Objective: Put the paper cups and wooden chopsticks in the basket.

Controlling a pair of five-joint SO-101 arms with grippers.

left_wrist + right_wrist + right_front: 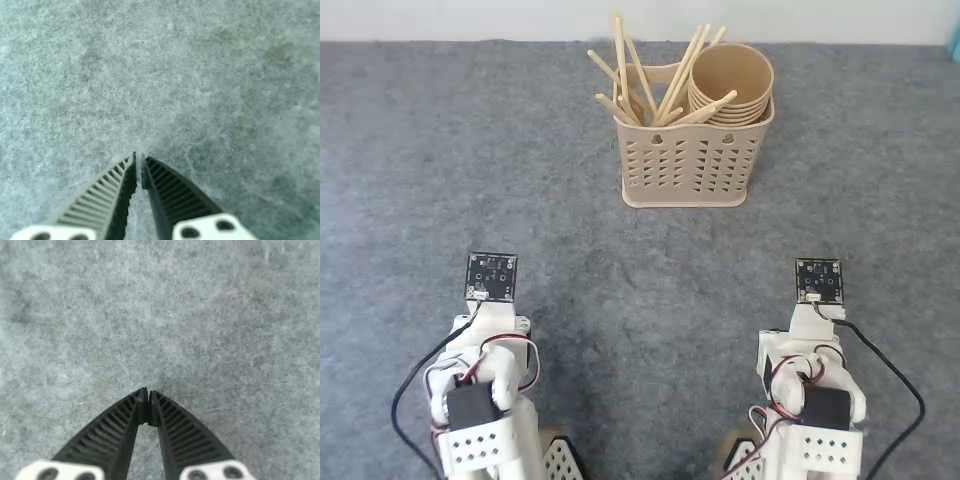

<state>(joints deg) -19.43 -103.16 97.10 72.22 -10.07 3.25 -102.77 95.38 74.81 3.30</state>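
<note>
A robotics lab bench: grey felt tabletop, two wired desktop arms, plain white wall.

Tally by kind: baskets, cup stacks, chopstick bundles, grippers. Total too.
basket: 1
paper cup stack: 1, cups too nested to count singly
chopstick bundle: 1, sticks overlap too much to count
grippers, left gripper and right gripper: 2
Total: 5

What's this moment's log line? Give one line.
paper cups: stacked in basket | wooden chopsticks: leaning in basket | left gripper: shut, empty, over carpet | right gripper: shut, empty, over carpet
</note>
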